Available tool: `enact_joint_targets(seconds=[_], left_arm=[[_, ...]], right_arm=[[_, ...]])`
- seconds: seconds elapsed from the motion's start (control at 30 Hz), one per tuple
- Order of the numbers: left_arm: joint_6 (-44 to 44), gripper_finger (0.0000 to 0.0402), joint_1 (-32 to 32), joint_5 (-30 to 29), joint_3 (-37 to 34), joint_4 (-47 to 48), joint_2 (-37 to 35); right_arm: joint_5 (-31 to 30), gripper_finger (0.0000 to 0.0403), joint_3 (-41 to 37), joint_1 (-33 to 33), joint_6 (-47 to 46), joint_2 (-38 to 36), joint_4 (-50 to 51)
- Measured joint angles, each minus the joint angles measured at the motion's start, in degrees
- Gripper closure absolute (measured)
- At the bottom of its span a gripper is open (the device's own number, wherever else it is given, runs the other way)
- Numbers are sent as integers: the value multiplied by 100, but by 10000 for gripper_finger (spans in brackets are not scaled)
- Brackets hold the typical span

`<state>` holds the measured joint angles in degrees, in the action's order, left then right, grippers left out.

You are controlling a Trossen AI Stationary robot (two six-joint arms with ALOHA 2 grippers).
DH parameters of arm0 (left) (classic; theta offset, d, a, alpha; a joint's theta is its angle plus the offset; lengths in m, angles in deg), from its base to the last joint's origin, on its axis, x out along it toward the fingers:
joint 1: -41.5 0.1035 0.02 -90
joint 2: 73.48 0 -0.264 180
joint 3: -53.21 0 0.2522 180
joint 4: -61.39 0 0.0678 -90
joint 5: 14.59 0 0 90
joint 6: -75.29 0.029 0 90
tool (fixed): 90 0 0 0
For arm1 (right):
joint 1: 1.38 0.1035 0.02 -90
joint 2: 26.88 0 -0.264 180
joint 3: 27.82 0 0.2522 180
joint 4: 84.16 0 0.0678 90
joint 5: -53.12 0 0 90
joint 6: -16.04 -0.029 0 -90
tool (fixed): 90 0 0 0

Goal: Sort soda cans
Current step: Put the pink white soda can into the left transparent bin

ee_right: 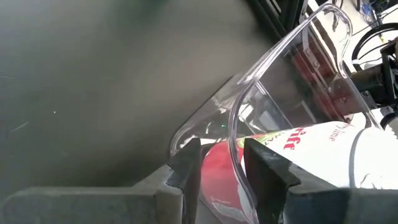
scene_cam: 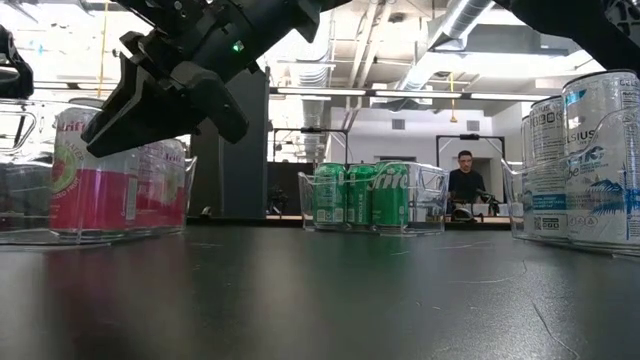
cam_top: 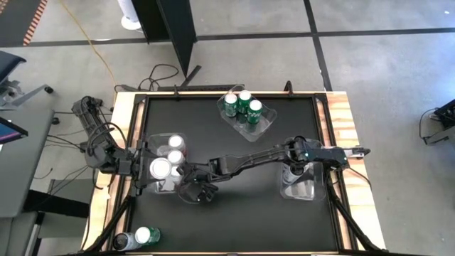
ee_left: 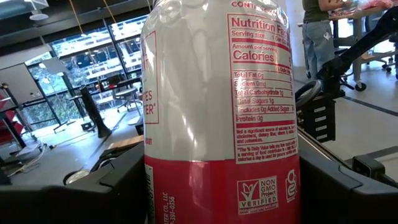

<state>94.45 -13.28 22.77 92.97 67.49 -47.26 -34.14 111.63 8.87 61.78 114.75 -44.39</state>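
Clear bins, 3 green cans (cam_top: 241, 105), red cans (cam_top: 169, 158)

Grey concrete floor (cam_top: 234, 67); exposed ceiling ducts (scene_cam: 455, 20); large windows (ee_left: 93, 56)

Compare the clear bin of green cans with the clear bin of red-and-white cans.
The clear plastic bin of green cans sits at the table's far edge, untouched; the clear plastic bin of red-and-white cans sits on the left side, with the right gripper straddling its wall. The green cans number three and stand free; one red-and-white can stands between the left gripper's jaws. Both bins are clear and hold upright cans.
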Motion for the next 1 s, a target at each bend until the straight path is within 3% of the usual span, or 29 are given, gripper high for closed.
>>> enact_joint_targets(seconds=[0.57,1.0], left_arm=[[-99,114,-1,4,0,77,2],[-131,114,-2,7,0,87,2]], right_arm=[[-185,269,390,181,29,1,929],[-779,269,472,404,-110,-9,1616]])
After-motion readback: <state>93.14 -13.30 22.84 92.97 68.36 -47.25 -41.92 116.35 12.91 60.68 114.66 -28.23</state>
